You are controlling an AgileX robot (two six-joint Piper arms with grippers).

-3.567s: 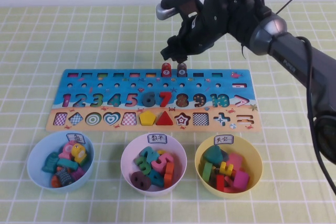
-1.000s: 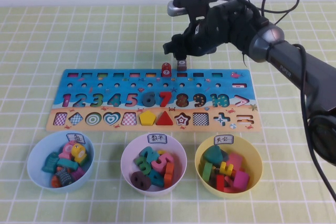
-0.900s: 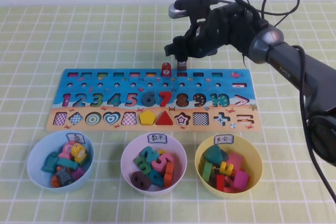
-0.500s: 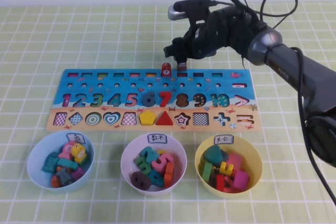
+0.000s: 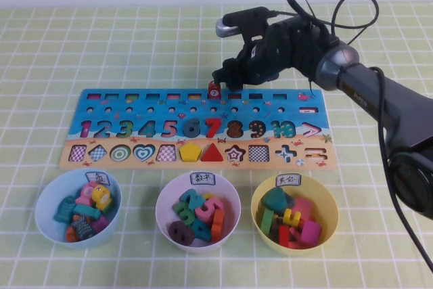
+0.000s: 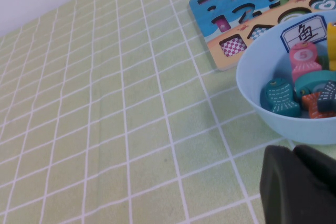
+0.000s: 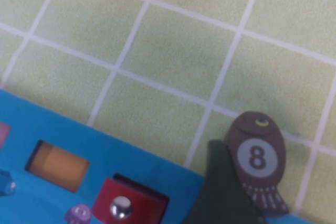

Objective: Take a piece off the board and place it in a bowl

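The brown piece marked 8 point(image 7: 257, 158) shows only in the right wrist view. It leans back face-up at the far edge of the board point(image 7: 79, 135), hidden under the arm in the high view. My right gripper point(image 5: 228, 79) hangs low over it, open. One dark finger point(image 7: 220, 182) rests against the piece's side; the other is out of frame. The red piece 7 point(image 5: 214, 89) stands just to the left. The light blue bowl point(image 5: 42, 213) sits at the front left. My left gripper point(image 6: 294, 153) is shut beside that bowl point(image 6: 251, 85).
The board point(image 5: 135, 103) lies across the middle of the checked green cloth. A pale pink-white bowl point(image 5: 162, 218) and a yellow bowl point(image 5: 260, 225), both holding coloured pieces, stand in front of it. The blue bowl also holds several pieces.
My right gripper has sunk lower over the board's far edge, and the brown piece, visible below the fingers half a second ago, is now covered in the high view.
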